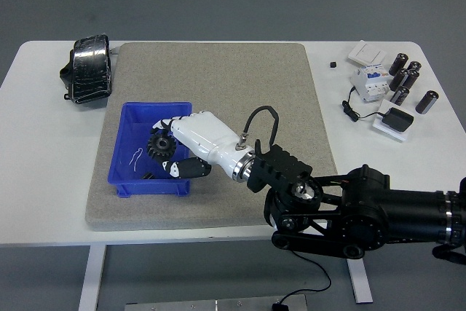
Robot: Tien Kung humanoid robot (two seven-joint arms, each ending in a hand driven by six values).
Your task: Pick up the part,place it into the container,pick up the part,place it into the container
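Note:
A black toothed gear (158, 148) sits inside the blue container (124, 180) at the left of the grey mat (240, 85), low over the bin's floor. My right hand (169, 149), white with black fingertips, reaches in from the lower right and is shut on the gear, fingers above it and thumb below. A thin white wire piece (135, 155) and a small black piece (148, 175) lie on the bin floor left of the hand. The left arm is out of sight.
A black wrapped object (88, 68) lies on the table at the back left. At the right edge stand a white circuit breaker (369, 81), several dark cylinders (408, 78), a black adapter (397, 119) and a white switch plate (367, 52).

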